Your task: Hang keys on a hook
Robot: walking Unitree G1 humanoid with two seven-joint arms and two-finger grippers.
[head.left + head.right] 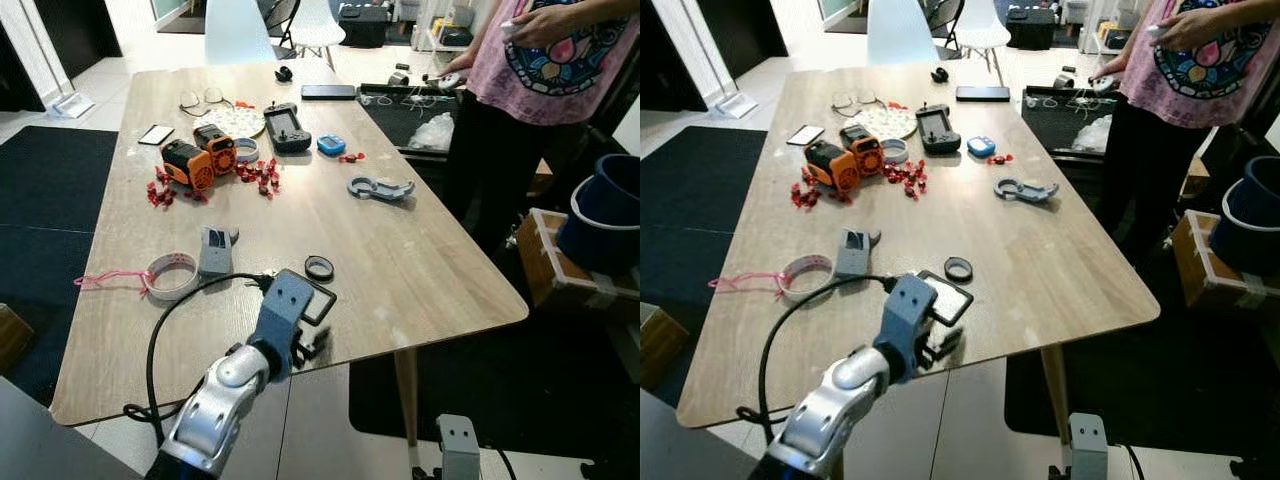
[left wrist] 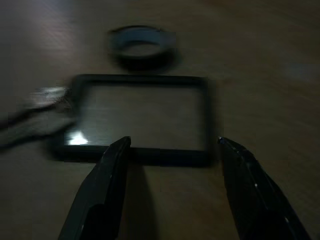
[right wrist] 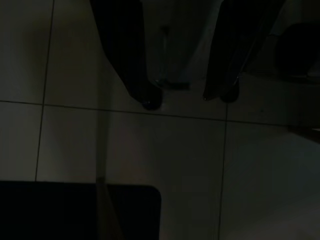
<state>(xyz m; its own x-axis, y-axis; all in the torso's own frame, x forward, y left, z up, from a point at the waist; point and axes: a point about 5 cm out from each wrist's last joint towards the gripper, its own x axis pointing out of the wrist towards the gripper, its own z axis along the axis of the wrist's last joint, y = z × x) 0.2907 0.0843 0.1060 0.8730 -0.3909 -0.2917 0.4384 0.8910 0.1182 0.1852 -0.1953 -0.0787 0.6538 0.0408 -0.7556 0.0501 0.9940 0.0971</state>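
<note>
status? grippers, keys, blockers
Left gripper open, low over table, at black-framed square. Right gripper open, idle over floor. Keys: cannot identify. Grey hook-shaped object on table. Black ring just beyond square; person at far corner.

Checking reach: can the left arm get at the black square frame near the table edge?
Probably yes. The left gripper is open just short of the black square frame, with nothing between them.
</note>
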